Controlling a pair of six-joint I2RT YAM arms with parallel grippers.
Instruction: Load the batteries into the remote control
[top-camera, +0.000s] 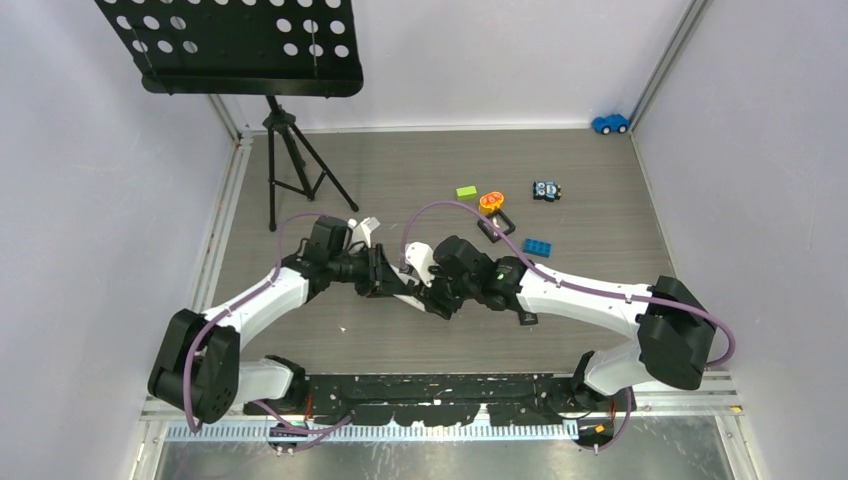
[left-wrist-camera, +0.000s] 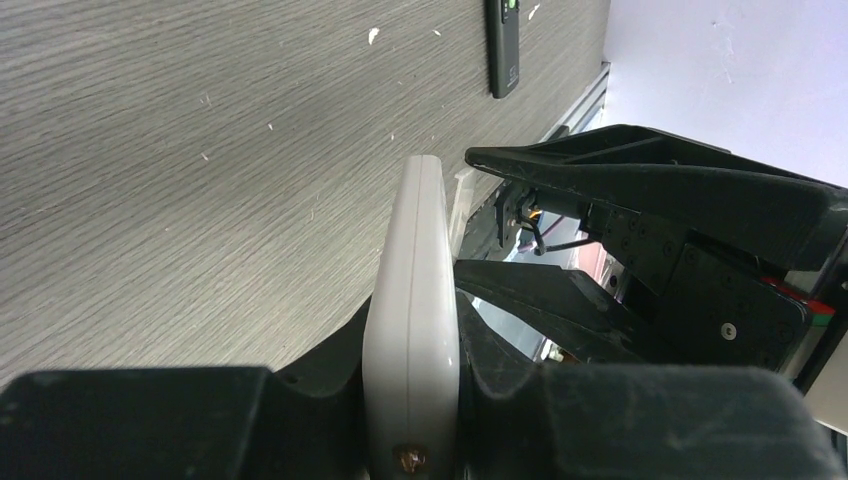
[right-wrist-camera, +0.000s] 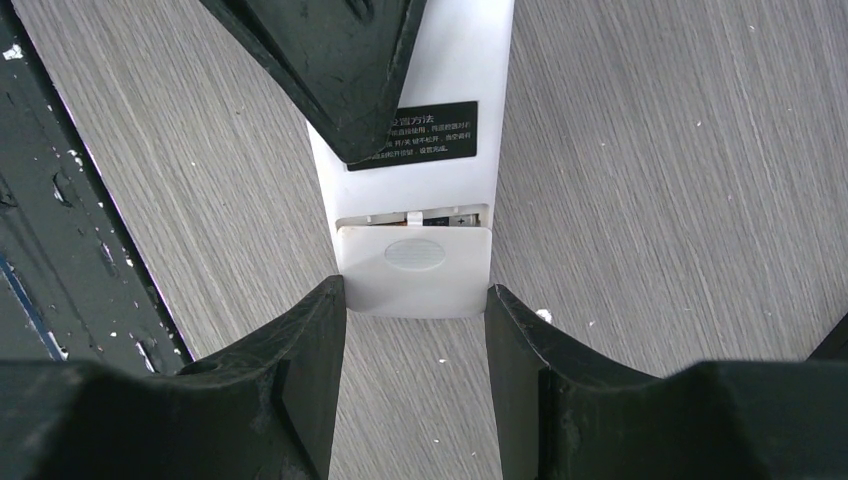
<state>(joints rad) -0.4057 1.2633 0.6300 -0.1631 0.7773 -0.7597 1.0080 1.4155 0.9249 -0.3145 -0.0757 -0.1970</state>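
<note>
Left gripper (left-wrist-camera: 410, 350) clamps the remote control (left-wrist-camera: 412, 280), likely light, stiff, slippery; right gripper (right-wrist-camera: 413, 295) pinches its edges at the battery cover (right-wrist-camera: 415, 255), ajar at 12 o'clock.

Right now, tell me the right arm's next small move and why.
Probably slide the battery cover toward the black label until it shuts. The right gripper sets its jaws on both sides of the cover, the narrow gap above it shows a battery already seated, and the left gripper clamps the white remote steady.
</note>
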